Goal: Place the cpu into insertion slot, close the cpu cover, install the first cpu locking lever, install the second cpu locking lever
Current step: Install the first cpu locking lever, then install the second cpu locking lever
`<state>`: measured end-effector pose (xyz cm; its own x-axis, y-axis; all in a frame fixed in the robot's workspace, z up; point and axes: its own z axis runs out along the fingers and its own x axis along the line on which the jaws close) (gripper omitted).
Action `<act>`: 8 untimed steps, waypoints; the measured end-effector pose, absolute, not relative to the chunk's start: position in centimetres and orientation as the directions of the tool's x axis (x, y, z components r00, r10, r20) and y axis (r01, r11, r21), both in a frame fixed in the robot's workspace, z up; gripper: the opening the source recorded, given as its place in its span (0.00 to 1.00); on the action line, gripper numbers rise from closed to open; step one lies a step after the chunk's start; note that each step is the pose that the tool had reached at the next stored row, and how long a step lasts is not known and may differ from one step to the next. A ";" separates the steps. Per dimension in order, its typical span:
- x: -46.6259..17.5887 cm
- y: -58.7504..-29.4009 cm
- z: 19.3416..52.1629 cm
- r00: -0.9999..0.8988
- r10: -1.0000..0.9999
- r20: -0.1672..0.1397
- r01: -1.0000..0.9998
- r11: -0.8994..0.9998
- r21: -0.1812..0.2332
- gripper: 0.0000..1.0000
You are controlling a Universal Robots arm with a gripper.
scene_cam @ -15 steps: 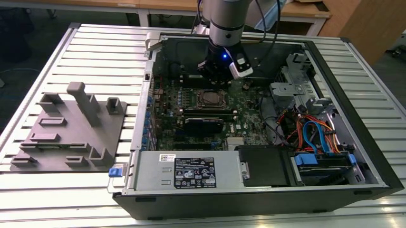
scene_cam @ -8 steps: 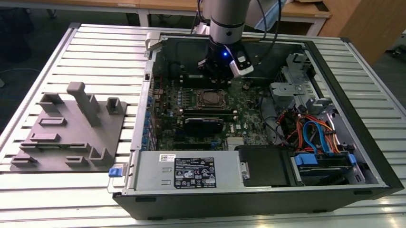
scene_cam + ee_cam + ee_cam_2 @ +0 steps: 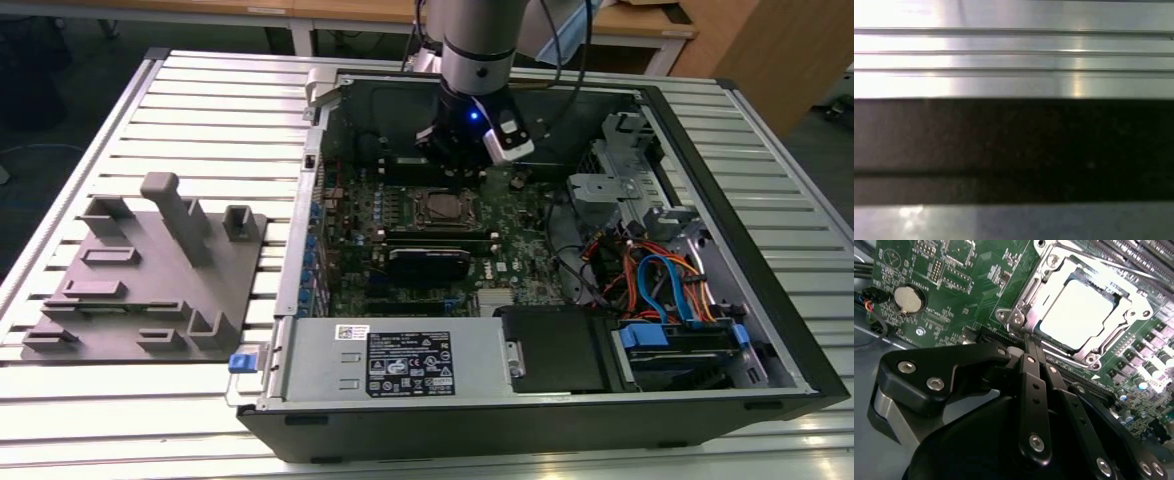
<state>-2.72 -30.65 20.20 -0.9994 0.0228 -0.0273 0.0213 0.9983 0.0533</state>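
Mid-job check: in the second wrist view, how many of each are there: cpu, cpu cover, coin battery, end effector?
cpu: 1
cpu cover: 1
coin battery: 1
end effector: 1
Total: 4

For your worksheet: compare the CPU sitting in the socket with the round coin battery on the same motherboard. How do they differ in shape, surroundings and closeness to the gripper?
The cpu is square; the coin battery is round. The cpu lies inside the cpu cover, a silvery metal frame closed around it; the battery sits in a small round holder on bare green board. The gripper reaches the socket's edge; the battery lies farther off. Both are flat, silvery and face up.
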 end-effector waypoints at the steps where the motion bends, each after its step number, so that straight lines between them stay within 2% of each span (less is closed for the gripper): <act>1: -2.7 -30.7 20.2 -0.999 0.023 -0.027 0.021 0.998 0.053 0.10; 8: -2.7 -30.8 20.2 -0.999 0.023 -0.027 0.021 0.998 0.053 0.10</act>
